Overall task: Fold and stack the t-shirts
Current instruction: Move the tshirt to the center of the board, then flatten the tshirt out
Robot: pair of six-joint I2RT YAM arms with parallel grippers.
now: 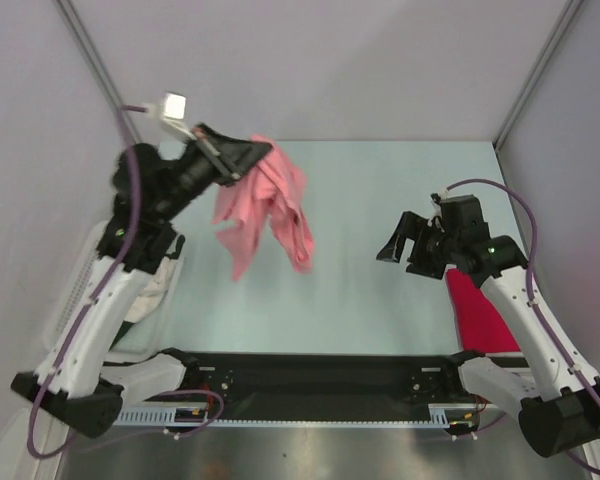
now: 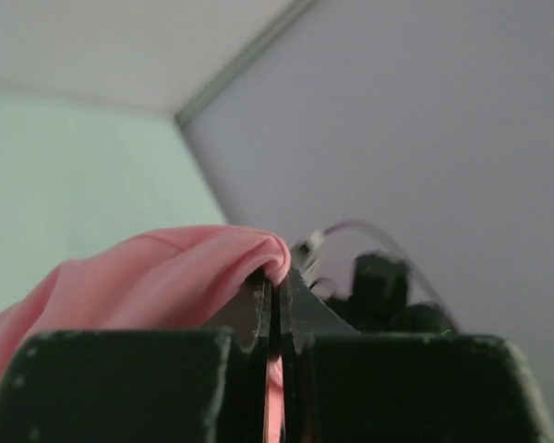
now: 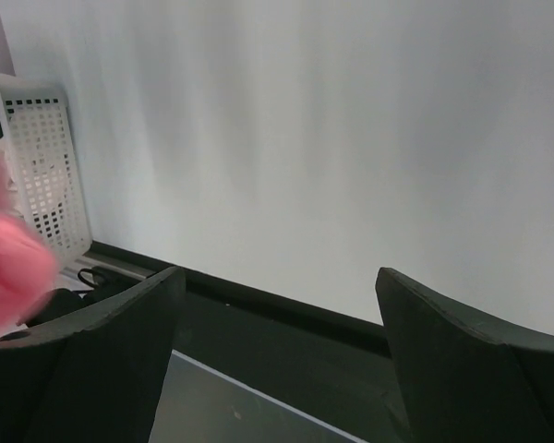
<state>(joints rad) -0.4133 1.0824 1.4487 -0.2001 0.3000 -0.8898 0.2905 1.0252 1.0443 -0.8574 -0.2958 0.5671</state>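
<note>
My left gripper [image 1: 258, 152] is shut on the salmon-pink t-shirt [image 1: 270, 205] and holds it in the air above the left half of the table, the cloth hanging down in a bunch. In the left wrist view the pink cloth [image 2: 157, 277] is pinched between the closed fingertips [image 2: 279, 288]. My right gripper [image 1: 392, 245] is open and empty, raised at the right of the table; its jaws stand wide apart in the right wrist view [image 3: 277, 295]. The magenta-red t-shirt [image 1: 475, 310] lies at the table's right edge, partly hidden under my right arm.
A white lattice basket [image 1: 80, 290] stands on the table at its left edge, under my left arm; it also shows in the right wrist view [image 3: 42, 175]. Grey walls enclose the light table [image 1: 380, 190]. A black rail [image 1: 310, 375] runs along the near edge.
</note>
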